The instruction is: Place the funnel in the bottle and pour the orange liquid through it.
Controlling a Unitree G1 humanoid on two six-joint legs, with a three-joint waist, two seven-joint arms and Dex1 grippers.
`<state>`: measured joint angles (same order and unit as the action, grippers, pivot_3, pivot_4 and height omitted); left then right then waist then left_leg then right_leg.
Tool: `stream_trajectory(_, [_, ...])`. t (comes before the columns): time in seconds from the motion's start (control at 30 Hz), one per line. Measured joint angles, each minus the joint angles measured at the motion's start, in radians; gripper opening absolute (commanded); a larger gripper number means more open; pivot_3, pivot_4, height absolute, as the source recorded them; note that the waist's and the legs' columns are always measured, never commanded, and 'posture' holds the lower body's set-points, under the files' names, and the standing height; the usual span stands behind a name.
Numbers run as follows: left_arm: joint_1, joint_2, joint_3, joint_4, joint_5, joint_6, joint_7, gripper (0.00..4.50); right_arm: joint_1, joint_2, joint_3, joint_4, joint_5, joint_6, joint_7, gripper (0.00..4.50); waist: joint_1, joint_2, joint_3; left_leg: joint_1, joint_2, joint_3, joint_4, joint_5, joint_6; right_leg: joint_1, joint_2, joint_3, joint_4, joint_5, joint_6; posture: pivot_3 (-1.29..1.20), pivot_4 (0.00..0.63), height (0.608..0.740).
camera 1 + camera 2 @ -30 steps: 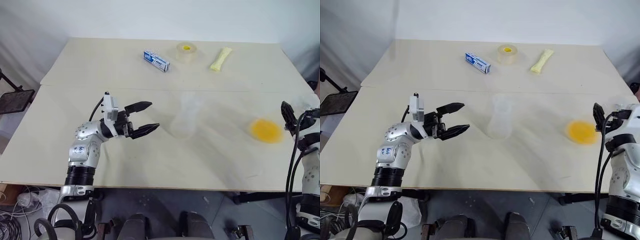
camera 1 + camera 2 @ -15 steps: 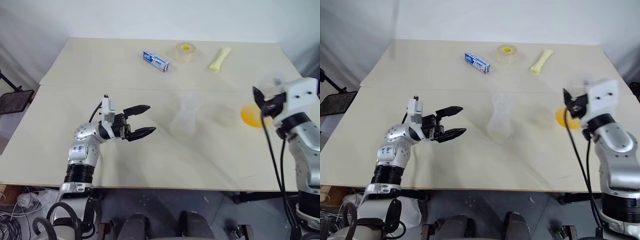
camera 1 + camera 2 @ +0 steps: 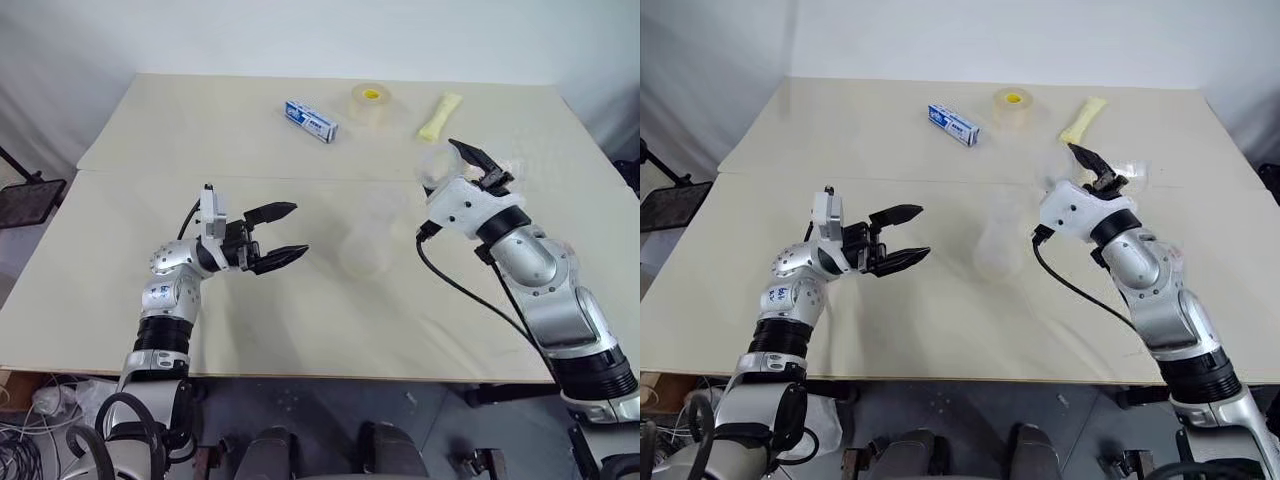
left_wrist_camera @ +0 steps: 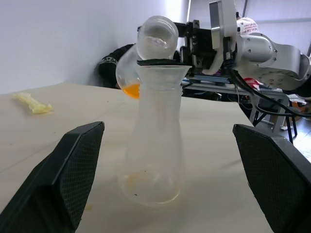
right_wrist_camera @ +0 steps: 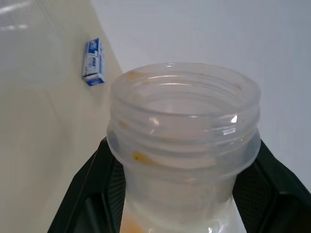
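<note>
Tipping my right pincer, clamped on the jar of orange liquid, toward the bottle; left pincer open beside it, ready to steady.

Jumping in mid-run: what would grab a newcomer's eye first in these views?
The right gripper holds a clear jar tipped beside the mouth of the bottle, with the orange liquid pooled inside the jar. The bottle stands mid-table with the funnel seated in its neck, and the left gripper hovers open to its left. Along the far edge lie a blue box, a tape roll and a pale yellow packet.
</note>
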<state>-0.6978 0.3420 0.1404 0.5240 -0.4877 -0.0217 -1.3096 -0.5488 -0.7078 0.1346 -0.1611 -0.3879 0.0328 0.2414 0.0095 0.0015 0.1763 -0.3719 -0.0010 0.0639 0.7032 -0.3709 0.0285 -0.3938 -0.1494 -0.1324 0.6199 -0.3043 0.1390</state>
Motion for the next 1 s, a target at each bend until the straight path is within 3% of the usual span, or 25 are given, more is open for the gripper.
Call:
stream_trajectory(0.43, [-0.001,0.000,-0.004,-0.001,0.000,-0.002,-0.015,4.50,-0.094,-0.002,0.042,0.071,-0.200,-0.177,0.007,2.47,-0.014,0.000,0.000,0.000,0.000,-0.001,-0.001,0.000,0.000,0.000,0.000,0.000,0.000,0.000,0.000,0.00,0.150,0.740])
stream_trajectory(1.0, [-0.008,-0.008,-0.004,0.000,0.000,-0.002,-0.023,4.50,-0.142,-0.016,0.055,0.141,-0.340,-0.324,-0.001,2.47,-0.014,0.000,0.000,0.000,0.000,-0.002,-0.001,0.000,0.000,0.000,0.000,0.000,0.000,0.000,0.000,0.00,0.150,0.740])
